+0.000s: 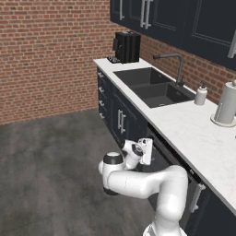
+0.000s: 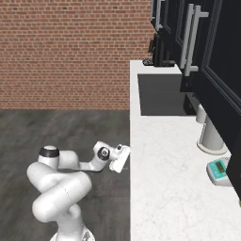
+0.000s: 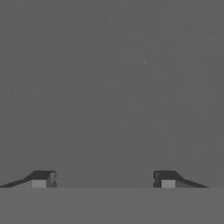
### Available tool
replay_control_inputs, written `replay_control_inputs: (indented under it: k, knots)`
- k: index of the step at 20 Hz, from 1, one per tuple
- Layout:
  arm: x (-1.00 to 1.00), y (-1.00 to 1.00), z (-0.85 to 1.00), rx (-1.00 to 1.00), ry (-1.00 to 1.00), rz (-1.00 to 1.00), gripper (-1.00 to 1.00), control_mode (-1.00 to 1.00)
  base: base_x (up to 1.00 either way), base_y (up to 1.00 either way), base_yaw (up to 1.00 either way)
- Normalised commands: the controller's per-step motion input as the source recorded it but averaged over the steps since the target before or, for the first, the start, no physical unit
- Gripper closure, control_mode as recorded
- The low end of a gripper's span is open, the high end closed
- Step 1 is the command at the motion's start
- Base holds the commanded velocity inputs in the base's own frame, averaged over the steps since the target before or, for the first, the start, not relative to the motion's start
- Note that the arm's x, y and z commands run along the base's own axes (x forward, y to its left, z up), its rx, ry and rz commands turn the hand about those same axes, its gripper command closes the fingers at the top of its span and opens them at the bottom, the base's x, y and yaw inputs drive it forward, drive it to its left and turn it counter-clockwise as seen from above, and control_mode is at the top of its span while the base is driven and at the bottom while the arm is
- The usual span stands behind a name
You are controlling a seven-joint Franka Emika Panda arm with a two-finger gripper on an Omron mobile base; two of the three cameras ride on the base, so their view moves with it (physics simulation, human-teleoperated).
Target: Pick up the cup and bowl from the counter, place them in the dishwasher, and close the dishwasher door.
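Left base view: white arm folded low in the bottom center, gripper (image 1: 148,151) pressed right up against the dark cabinet fronts under the counter (image 1: 193,133), center of frame. Looks like the dishwasher (image 1: 170,161) front there, panel upright, bar handle at lower right. Can't make out the jaws from this side. Counter running from upper center down to the right edge, with a dark double sink (image 1: 154,85), faucet (image 1: 175,64), black coffee machine (image 1: 126,47) at the top, soap dispenser (image 1: 201,95) and paper towel roll (image 1: 227,105) at right.

Right base view: arm in the lower left, gripper (image 2: 123,157) at the counter (image 2: 164,179) edge, center frame. Small teal kitchen scale (image 2: 217,170) on the worktop at right, white paper towel stand (image 2: 211,136) above it, upper cabinets (image 2: 197,42) along the right.

Hand view: two dark fingertips (image 3: 43,178) at the bottom, set wide apart, nothing between them. Flat dark grey surface straight ahead, very close, probably the dishwasher door (image 3: 112,87).
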Motion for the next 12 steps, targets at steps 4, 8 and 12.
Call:
replay_control_inputs:
  k: [4,8,12]
  knots:
    - [0.07,-0.48,-0.38,-0.18,0.00,-0.10,-1.00,-1.00,0.00,0.00,0.00]
    - [0.11,-0.27,-0.42,-0.20,0.00,-0.11,-1.00,-1.00,0.00,0.00,0.00]
    - [0.06,-0.46,-0.29,-0.18,-0.02,-0.11,-1.00,-1.00,0.00,0.00,0.00]
